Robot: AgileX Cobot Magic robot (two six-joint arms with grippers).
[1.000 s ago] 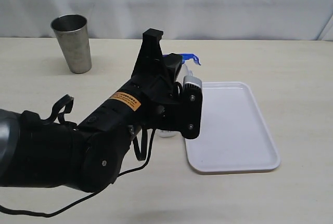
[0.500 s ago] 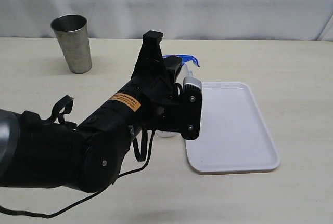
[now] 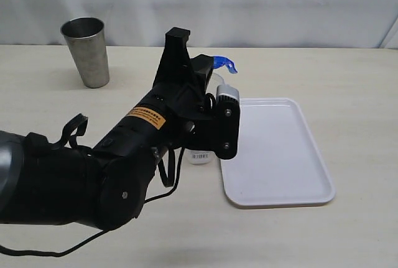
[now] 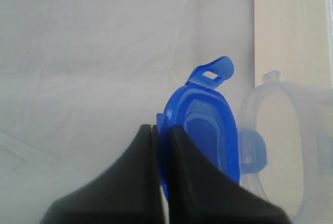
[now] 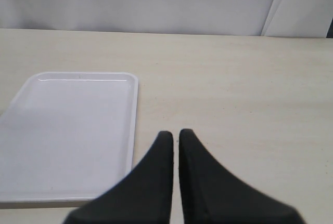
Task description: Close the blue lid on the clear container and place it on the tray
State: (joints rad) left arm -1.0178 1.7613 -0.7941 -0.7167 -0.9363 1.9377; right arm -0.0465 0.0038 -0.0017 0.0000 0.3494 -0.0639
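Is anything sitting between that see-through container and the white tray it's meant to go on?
Nothing visible does. The clear container stands right beside the tray, though the left arm hides part of the gap.

1. Pale wood-grain table, seen from above and in front.
2. Far left on it: grey metal cup, upright, well apart from the rest.
3. Right of centre: flat white tray.
4. Just beside the tray's left edge: base of the clear container, mostly hidden.
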